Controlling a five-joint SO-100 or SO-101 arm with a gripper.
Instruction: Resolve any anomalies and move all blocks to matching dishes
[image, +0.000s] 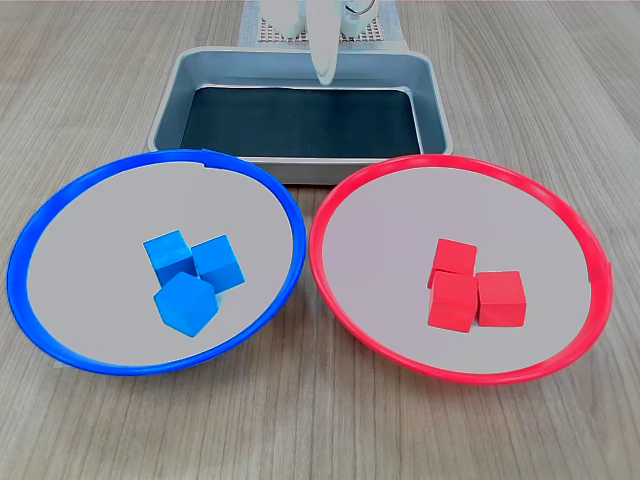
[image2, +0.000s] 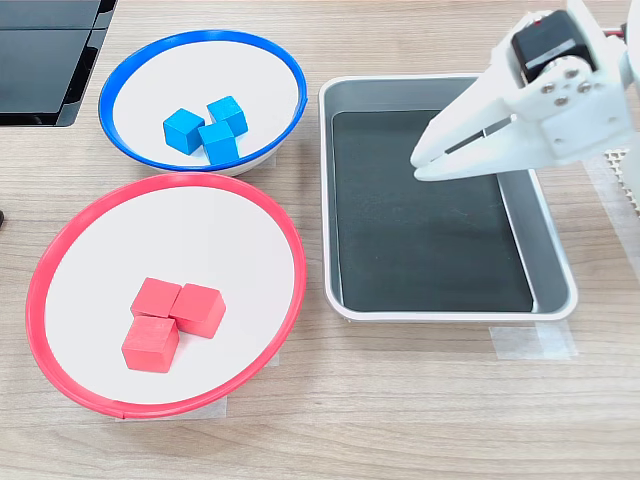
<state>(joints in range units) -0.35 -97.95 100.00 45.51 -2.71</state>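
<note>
Nearest in the first exterior view sit the two dishes, side by side on the table (image: 320, 430). The blue-rimmed dish (image: 30, 250) holds all three blue blocks (image: 190, 275) huddled together, all of them resting flat. The red-rimmed dish (image: 590, 260) holds the three red blocks (image: 472, 287), touching each other near its middle. As far as I can judge, the sorting is finished and nothing looks out of place.

Behind the dishes lies the grey metal tray (image2: 555, 250), with nothing in it. Over it hangs the claw (image2: 420, 162), its jaws nearly together and carrying nothing, clear of both dishes.

The risk now seems to be needless motion. If the arm swept low toward the dishes it could clip a rim, and these shallow dishes would likely slide or tilt. The blue blocks look settled; a jolt to the dish might shift them. A descent into the tray would only strike metal.
</note>
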